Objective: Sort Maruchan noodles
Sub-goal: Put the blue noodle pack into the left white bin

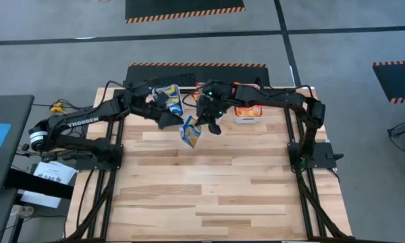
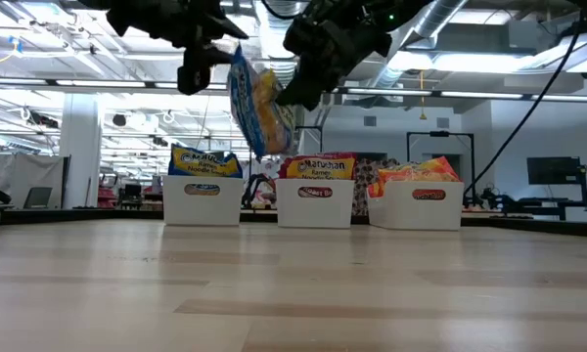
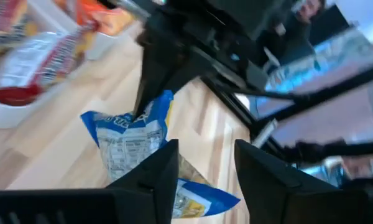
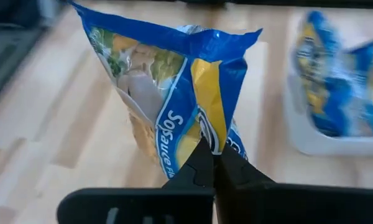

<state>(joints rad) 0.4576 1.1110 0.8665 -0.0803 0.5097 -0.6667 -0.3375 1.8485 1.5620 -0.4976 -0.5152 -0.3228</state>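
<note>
One blue Maruchan noodle packet (image 1: 190, 133) hangs in the air over the table's far middle, with my right gripper (image 1: 204, 125) shut on it. My left gripper (image 1: 169, 119) stands open just left of the packet; its fingers (image 3: 168, 168) are in front of the packet (image 3: 133, 140), and I cannot tell whether they touch it. Three white bins stand along the far edge. One holds blue packets (image 2: 203, 161), one maroon packets (image 2: 316, 166) and one orange packets (image 2: 418, 174). My right gripper pinches a crumpled end edge of the blue packet (image 4: 206, 134) between its two shut fingers. It comes slanting down from the table's right side. The packet (image 2: 257, 103) hangs tilted, clear of the table.
The bin of blue packets (image 1: 170, 96) and the bin of orange packets (image 1: 248, 113) show at the far edge; my right arm covers the middle bin from above. Bare wood (image 1: 209, 196) stretches from the table's middle to its near edge.
</note>
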